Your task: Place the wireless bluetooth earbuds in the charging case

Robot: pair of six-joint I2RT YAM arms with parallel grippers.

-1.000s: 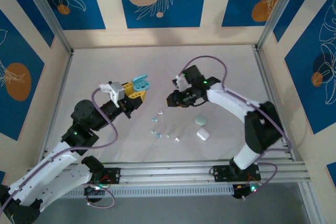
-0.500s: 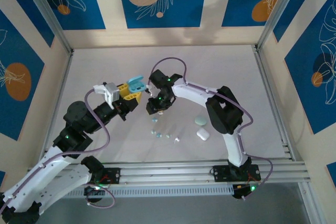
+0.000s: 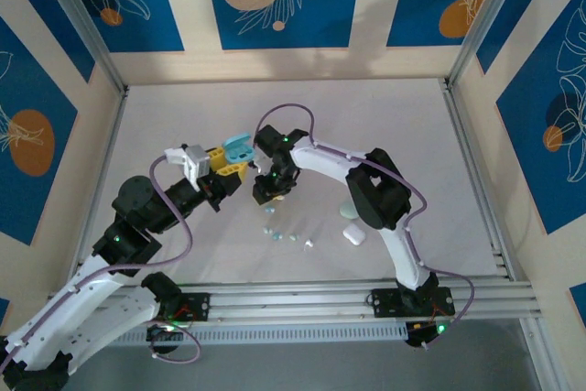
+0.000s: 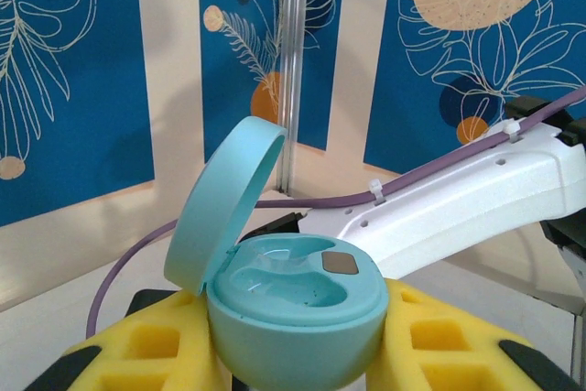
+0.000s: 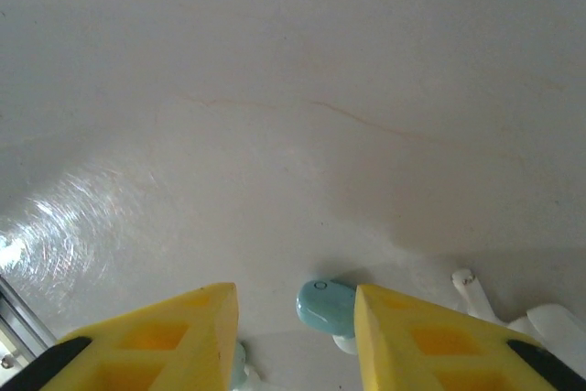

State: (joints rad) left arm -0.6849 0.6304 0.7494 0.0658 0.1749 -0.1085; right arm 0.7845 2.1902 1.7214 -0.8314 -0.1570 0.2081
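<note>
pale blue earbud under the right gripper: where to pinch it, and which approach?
Pinch the pale blue earbud across its rounded body, coming straight down. It lies flat on the table, low and oval, so a sideways approach would likely just push it along. The right gripper is open and straddles it, but the earbud sits nearer one finger, so centring first looks wise.

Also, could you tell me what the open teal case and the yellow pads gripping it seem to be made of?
Teal case: likely moulded plastic, smooth satin finish, judging by soft highlights on its lid. Yellow pads: probably matte foam or soft rubber, given their dull surface and square recesses.
</note>
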